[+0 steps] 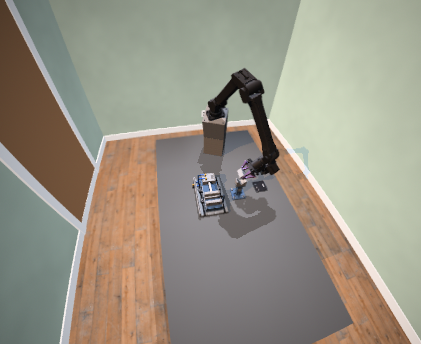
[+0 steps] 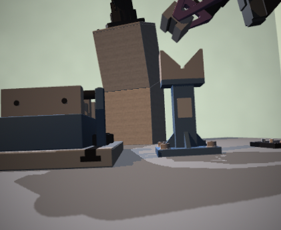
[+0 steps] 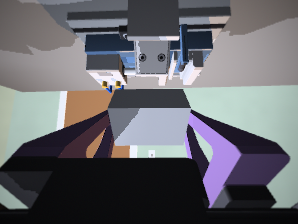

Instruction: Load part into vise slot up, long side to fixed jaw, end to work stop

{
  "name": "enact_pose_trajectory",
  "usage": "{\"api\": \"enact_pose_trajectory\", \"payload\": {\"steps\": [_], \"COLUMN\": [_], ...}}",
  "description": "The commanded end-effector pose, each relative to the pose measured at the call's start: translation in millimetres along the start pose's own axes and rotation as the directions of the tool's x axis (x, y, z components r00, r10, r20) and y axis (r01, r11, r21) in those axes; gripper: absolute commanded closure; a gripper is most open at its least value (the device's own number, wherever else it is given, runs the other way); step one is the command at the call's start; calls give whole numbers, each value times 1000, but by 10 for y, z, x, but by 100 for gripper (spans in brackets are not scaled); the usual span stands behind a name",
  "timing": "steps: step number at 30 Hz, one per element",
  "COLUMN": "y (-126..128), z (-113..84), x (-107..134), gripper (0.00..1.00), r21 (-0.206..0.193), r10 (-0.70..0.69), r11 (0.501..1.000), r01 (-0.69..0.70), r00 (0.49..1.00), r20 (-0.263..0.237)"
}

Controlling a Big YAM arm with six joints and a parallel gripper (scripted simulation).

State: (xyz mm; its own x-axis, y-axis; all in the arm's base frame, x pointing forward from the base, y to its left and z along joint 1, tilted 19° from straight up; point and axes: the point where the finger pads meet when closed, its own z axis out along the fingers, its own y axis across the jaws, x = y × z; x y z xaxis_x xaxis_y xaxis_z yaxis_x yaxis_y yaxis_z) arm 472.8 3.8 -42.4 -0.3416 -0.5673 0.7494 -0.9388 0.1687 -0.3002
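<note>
My gripper (image 1: 244, 172) (image 2: 213, 15) (image 3: 149, 112) is shut on the part (image 3: 145, 119), a grey block that sits between the purple fingers in the wrist view. I cannot tell which way its slot faces. The gripper hangs just above and to the right of the V-block (image 1: 239, 192) (image 2: 181, 68), clear of its notch. The vise (image 1: 210, 195) (image 2: 42, 125) (image 3: 150, 52) stands to the left with its jaws open and nothing between them. The black infeed plate (image 1: 261, 186) (image 2: 272, 144) lies bare to the right of the V-block.
The arm's brown pedestal (image 1: 215, 129) (image 2: 129, 80) stands behind the vise and the V-block. All fixtures sit on a dark grey mat (image 1: 251, 270) on a wooden floor. The green wall runs close along the right side.
</note>
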Motion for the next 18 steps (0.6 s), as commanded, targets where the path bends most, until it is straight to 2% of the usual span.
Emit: {"api": "enact_pose_trajectory", "payload": {"steps": [1,5,9,13,15,16,18], "y": [-193,-65,-174,-99,-99,-112,-222], "z": [-28,73,52,135,135,23,39], "x": [43,-62,-28,-130,-130,-17,-77], "gripper": [100,100,100,100,100,100,100], "r21": [16,6,14,7,7,16,26], "r10": [33,1,30,8,8,9,38], "r11": [999,1000,999,1000,1000,1000,999], "r01": [-33,-1,-30,-8,-8,-9,-38], "r00": [999,1000,1000,1000,1000,1000,999], "r20": [12,-1,10,1,1,6,19]}}
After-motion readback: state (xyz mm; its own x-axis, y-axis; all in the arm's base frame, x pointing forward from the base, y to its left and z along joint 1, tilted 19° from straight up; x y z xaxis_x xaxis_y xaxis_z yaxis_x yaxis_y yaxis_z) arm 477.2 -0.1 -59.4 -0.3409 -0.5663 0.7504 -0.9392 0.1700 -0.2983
